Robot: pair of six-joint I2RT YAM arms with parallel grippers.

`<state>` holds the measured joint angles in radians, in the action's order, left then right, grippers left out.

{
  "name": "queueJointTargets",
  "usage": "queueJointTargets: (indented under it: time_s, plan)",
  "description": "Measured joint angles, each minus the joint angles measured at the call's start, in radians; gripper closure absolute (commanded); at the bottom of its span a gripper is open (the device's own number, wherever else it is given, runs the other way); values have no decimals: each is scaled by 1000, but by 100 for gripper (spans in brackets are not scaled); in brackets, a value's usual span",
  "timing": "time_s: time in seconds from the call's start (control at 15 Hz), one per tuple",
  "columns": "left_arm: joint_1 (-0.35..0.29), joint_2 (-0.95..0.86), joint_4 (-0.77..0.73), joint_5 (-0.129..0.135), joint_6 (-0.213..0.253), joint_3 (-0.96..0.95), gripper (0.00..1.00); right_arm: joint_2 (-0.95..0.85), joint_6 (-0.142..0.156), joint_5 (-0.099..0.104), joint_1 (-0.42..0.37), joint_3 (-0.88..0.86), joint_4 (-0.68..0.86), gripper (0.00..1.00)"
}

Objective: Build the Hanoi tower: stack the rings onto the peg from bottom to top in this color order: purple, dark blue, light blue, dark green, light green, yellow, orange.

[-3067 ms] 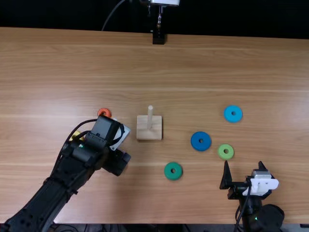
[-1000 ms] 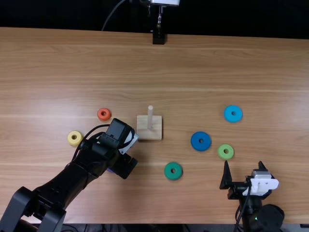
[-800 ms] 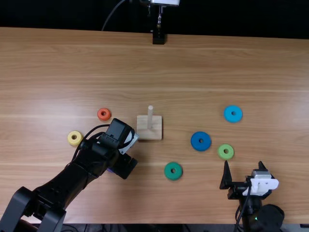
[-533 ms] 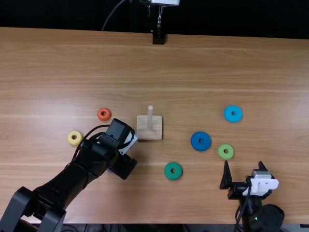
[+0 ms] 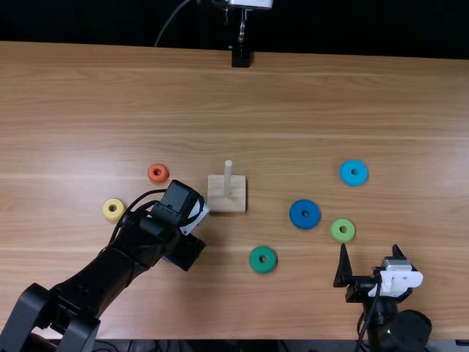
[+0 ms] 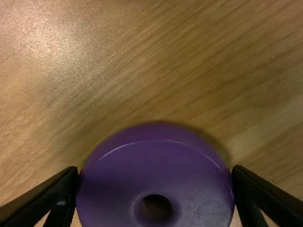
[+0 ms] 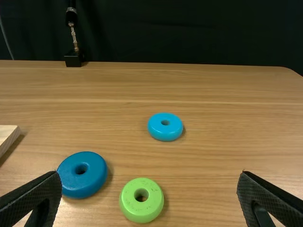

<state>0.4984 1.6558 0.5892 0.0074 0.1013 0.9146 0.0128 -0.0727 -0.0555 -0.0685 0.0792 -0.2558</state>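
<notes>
In the top view, the left gripper (image 5: 187,251) is hanging low over the table (image 5: 293,110), left of the wooden base (image 5: 215,202) and a little nearer the table's near edge. Its two fingers are pinching the purple ring (image 6: 189,179) from opposite sides, as the left wrist view is showing, and the ring's hole is lying between them. Whether the ring is touching the wood cannot be told. A sliver of purple is peeking out beside the left arm in the top view

The peg (image 5: 228,180) is standing upright on the base. The orange ring (image 5: 152,174) is lying left of the base, and the yellow ring (image 5: 107,210) is resting farther left and nearer the near edge. The dark green ring (image 5: 254,259) is sitting nearer than the base and slightly to its right

The right gripper (image 5: 370,248) is holding its fingers spread wide, with nothing between the tips, just on the near side of the light green ring (image 5: 335,230). The dark blue ring (image 5: 296,214) is lying between that ring and the base, while the light blue ring (image 5: 344,172) is resting beyond them both
</notes>
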Motion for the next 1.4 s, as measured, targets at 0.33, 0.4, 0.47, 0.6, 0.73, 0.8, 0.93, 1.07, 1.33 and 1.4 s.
queueJointTargets:
  time_s: [0.33, 0.4, 0.47, 0.6, 0.73, 0.8, 0.93, 1.07, 1.33, 1.4]
  plan:
    - [0, -3, 143, -6, 1, 9, 88, 0, 0, 0, 0, 0, 0, 0]
    - [0, -3, 175, -6, 1, 16, 88, 0, 0, 0, 0, 0, 0, 0]
    - [0, -3, 225, -7, 1, 44, 88, 0, 0, 0, 0, 0, 0, 0]
    - [-1, -3, 364, -7, 1, 177, 88, 0, 0, 0, 0, 0, 0, 0]
    - [-1, -3, 481, -6, 2, 303, 88, 0, 0, 0, 0, 0, 0, 0]
    - [-1, -3, 539, -6, 2, 378, 88, 0, 0, 0, 0, 0, 0, 0]
    - [-3, -3, 662, -7, 3, 528, 88, 0, 0, 0, 0, 0, 0, 0]
    - [-3, 5, 792, -7, 3, 689, 88, 0, 0, 0, 0, 0, 0, 0]
    - [-3, 140, 826, -6, 2, 964, 88, 0, 0, 0, 0, 0, 0, 0]
    - [-3, 180, 825, -6, -1, 1023, 88, 0, 0, 0, 0, 0, 0, 0]
